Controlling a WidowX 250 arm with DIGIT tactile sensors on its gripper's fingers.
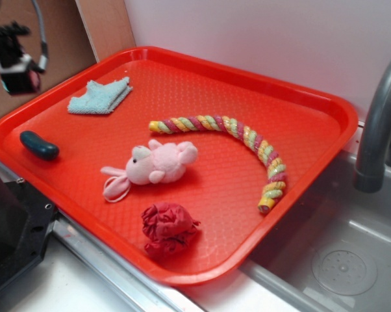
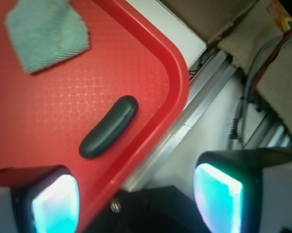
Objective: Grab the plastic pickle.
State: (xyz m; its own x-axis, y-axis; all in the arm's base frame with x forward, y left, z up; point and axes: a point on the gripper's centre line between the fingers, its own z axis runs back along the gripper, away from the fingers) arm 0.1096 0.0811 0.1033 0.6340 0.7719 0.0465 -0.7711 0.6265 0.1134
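Exterior view takes in the whole red tray [image 1: 299, 97], set partly over a steel sink [image 1: 351, 260] with a grey faucet [image 1: 377, 130] at the right edge of the frame. On the tray lie a pink plush bunny [image 1: 158, 164] near the middle, a crumpled red cloth [image 1: 168, 227] below it, a striped twisted rope toy [image 1: 247, 140] curving to the right, and a folded light-blue cloth [image 1: 101, 97] toward the upper left. The plastic pickle [image 1: 39, 145] sits alone near the tray's left rim, well apart from the plush. The gripper [image 1: 17, 62] shows only in part at the upper left corner, raised above the tray, and from here its jaws cannot be read

Wrist view shows what that view does not: the two fingers [image 2: 56, 204] stand spread wide at the bottom of the frame, released, with nothing between them. The plastic pickle [image 2: 108, 127] lies tilted on the tray [image 2: 39, 126] just inside the rounded corner rim, above the gripper [image 2: 136, 199] and untouched. The light-blue cloth [image 2: 46, 34] fills the upper left, and cables [image 2: 252, 77] hang past the tray's edge at the right
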